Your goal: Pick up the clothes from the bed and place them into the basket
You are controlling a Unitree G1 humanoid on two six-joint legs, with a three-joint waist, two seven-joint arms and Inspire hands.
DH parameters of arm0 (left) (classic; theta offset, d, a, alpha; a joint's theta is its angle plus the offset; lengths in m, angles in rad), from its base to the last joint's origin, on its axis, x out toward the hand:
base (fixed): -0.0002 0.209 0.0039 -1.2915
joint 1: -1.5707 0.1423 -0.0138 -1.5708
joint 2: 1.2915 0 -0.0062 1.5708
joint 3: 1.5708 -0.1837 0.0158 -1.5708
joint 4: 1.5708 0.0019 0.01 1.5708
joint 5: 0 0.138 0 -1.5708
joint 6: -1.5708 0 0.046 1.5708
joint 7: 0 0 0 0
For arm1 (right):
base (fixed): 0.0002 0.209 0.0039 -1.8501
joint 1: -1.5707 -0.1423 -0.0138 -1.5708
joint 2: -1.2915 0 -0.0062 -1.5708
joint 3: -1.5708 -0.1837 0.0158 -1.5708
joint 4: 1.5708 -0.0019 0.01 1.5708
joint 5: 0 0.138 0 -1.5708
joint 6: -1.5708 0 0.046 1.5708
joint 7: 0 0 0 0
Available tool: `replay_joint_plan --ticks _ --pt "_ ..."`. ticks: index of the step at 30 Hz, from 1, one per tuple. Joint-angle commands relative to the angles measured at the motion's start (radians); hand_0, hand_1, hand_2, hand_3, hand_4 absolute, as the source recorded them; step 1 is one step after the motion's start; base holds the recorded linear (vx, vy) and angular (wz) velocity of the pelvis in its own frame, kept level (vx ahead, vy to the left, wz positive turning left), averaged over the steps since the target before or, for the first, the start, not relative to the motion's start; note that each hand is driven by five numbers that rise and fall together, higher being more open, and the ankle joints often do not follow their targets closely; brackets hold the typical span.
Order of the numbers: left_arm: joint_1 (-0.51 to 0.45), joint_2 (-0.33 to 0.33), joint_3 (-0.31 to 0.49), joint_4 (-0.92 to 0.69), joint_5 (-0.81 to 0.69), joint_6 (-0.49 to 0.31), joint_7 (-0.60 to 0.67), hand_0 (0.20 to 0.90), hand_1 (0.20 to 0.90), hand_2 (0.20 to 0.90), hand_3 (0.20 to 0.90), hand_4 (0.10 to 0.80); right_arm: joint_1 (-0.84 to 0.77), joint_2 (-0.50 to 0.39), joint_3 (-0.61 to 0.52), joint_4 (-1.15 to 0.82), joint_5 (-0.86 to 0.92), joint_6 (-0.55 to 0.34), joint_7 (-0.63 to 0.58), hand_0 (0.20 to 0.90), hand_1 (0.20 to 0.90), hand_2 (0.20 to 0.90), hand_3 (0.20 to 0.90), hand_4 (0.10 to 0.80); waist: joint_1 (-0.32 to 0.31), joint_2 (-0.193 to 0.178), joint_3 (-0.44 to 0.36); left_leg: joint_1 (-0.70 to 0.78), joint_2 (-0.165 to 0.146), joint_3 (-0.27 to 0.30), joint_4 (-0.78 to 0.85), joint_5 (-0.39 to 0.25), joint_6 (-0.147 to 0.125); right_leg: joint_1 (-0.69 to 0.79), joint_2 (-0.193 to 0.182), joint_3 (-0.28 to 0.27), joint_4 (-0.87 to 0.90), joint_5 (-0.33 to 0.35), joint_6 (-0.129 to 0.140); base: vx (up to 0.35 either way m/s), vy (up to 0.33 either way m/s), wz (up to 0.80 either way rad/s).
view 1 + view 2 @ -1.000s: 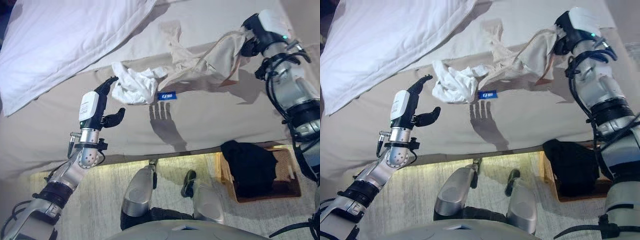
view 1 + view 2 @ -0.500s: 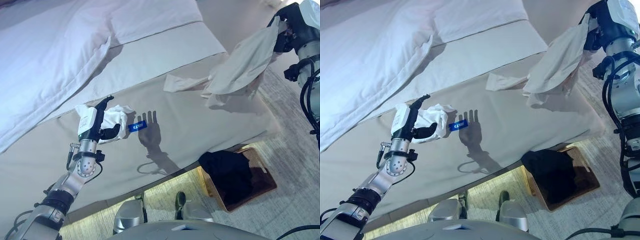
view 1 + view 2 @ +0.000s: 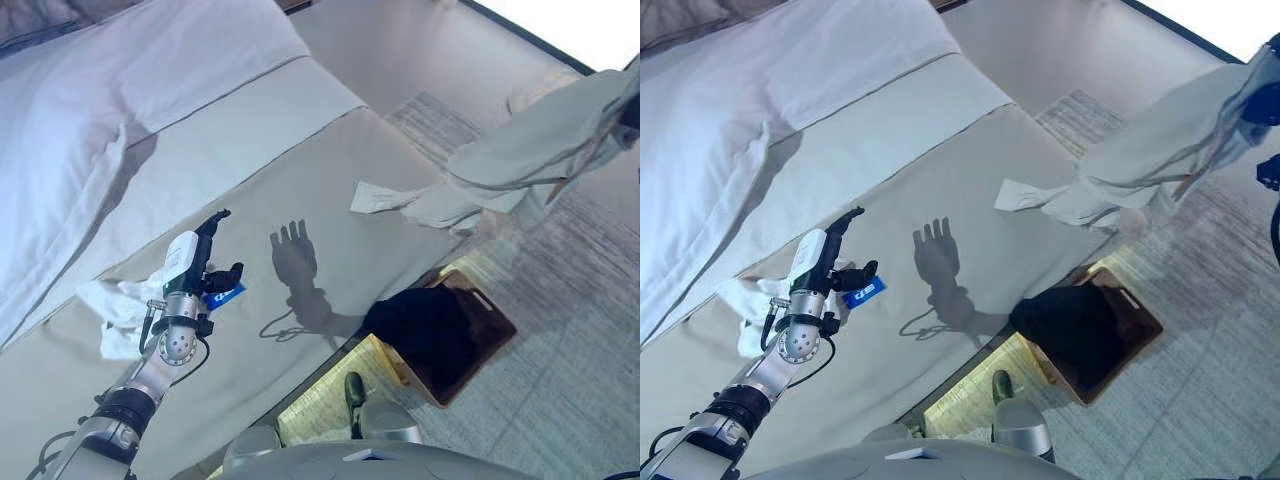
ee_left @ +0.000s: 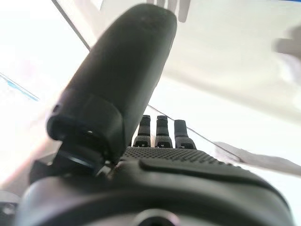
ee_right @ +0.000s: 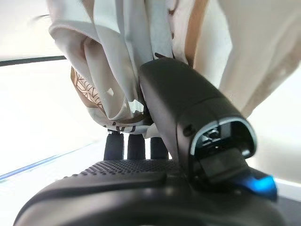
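Observation:
My right hand (image 5: 141, 188) is shut on a beige garment (image 3: 540, 150), with thumb and fingers curled into its folds (image 5: 117, 70). The garment hangs in the air beyond the bed's corner, above and past the basket (image 3: 497, 322); its tail (image 3: 378, 196) still trails on the bed. The wooden basket stands on the floor by the bed and holds dark clothes (image 3: 425, 325). My left hand (image 3: 196, 262) is open and empty above the bed. A crumpled white garment (image 3: 120, 308) lies on the bed just beside and under it, with a blue tag (image 3: 226, 294).
A large white pillow and duvet (image 3: 100, 120) cover the far left of the bed. The beige sheet (image 3: 300, 170) stretches over the bed. A grey patterned rug (image 3: 560, 380) lies on the floor around the basket.
The camera has swung to the right. My right hand has lifted the beige garment higher and off past the bed's corner. My left hand stays open by the white garment.

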Motion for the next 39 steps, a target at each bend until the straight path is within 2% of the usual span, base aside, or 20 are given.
replay_joint_plan --ticks 1,7,11,17,24,34,39 --pt "-0.008 0.035 0.02 -0.003 0.001 -0.076 0.03 0.9 0.9 0.9 0.9 0.8 0.024 -0.155 -0.075 -0.053 -0.034 -0.022 -0.092 0.3 0.3 0.3 0.2 0.1 0.007 -0.026 -0.211 -0.044 -0.014 0.004 0.047 -0.163 -0.044 -0.09 0.008 0.03 0.085 -0.029 0.025 -0.001 -0.012 -0.27" --pt "-0.021 0.028 0.004 -0.001 0.002 -0.055 0.038 0.9 0.9 0.9 0.9 0.8 0.128 -0.162 -0.18 -0.029 -0.017 -0.026 -0.101 0.3 0.3 0.3 0.2 0.1 -0.023 -0.019 -0.214 -0.043 -0.012 0.02 0.045 -0.167 -0.046 -0.102 0.02 0.056 0.085 -0.025 0.028 -0.015 -0.014 -0.13" --pt "-0.031 0.026 0.0 0.006 -0.004 -0.053 0.04 0.9 0.9 0.9 0.9 0.8 0.164 -0.146 -0.194 0.0 0.003 -0.057 -0.062 0.3 0.3 0.3 0.2 0.1 -0.028 -0.015 -0.218 -0.044 -0.013 0.024 0.049 -0.17 -0.047 -0.105 0.021 0.061 0.084 -0.023 0.028 -0.007 -0.01 -0.07" --pt "-0.05 0.012 -0.006 0.024 0.0 -0.059 0.038 0.9 0.9 0.9 0.9 0.8 0.122 -0.098 -0.071 0.053 -0.024 -0.078 0.051 0.3 0.3 0.3 0.2 0.1 -0.02 -0.007 -0.217 -0.054 -0.014 0.025 0.064 -0.175 -0.046 -0.115 0.023 0.059 0.085 -0.021 0.023 -0.006 -0.004 0.0" --pt "-0.048 0.005 -0.009 0.042 0.004 -0.071 0.027 0.9 0.9 0.9 0.9 0.8 0.043 -0.047 0.047 0.168 -0.035 -0.113 0.071 0.3 0.3 0.3 0.2 0.1 -0.006 0.006 -0.222 -0.053 -0.015 0.03 0.062 -0.176 -0.05 -0.109 0.016 0.039 0.075 -0.021 0.022 -0.005 -0.015 -0.02" --pt "-0.049 0.017 -0.011 0.039 0.003 -0.065 0.018 0.9 0.9 0.9 0.9 0.8 0.055 0.015 0.07 0.212 -0.056 -0.118 0.061 0.3 0.3 0.3 0.2 0.1 0.003 0.026 -0.206 -0.065 -0.019 0.028 0.06 -0.172 -0.049 -0.12 0.01 0.024 0.076 -0.018 0.023 -0.005 -0.006 0.01" --pt "-0.048 0.023 -0.008 0.017 0.0 -0.067 0.012 0.9 0.9 0.9 0.9 0.8 0.109 0.07 0.077 0.234 -0.09 -0.072 0.09 0.3 0.3 0.3 0.2 0.1 0.002 0.035 -0.195 -0.068 -0.019 0.03 0.057 -0.17 -0.048 -0.127 0.007 0.024 0.077 -0.015 0.024 -0.005 -0.006 0.01"
